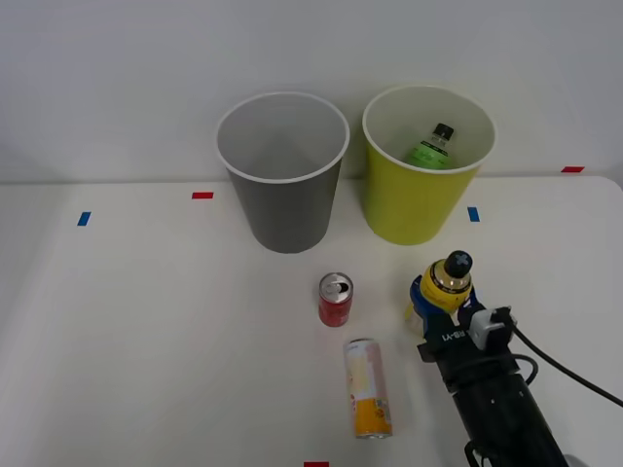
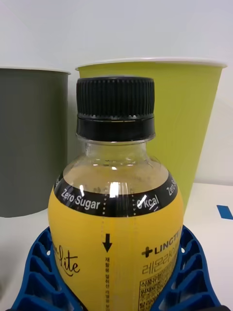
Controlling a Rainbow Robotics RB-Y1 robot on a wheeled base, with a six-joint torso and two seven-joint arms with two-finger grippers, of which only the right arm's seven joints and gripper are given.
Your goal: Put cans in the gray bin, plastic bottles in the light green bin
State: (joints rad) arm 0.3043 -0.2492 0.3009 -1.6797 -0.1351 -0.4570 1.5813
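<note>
- Bench: white, with red and blue tape marks, against a plain pale wall
- Right end effector: gripped the upright yellow-label bottle

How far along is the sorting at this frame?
Done: the green bottle lies in the lime bin. In hand: the right gripper is shut on the yellow bottle, upright on the table. Left: the red can and pale can; the gray bin looks empty.
</note>
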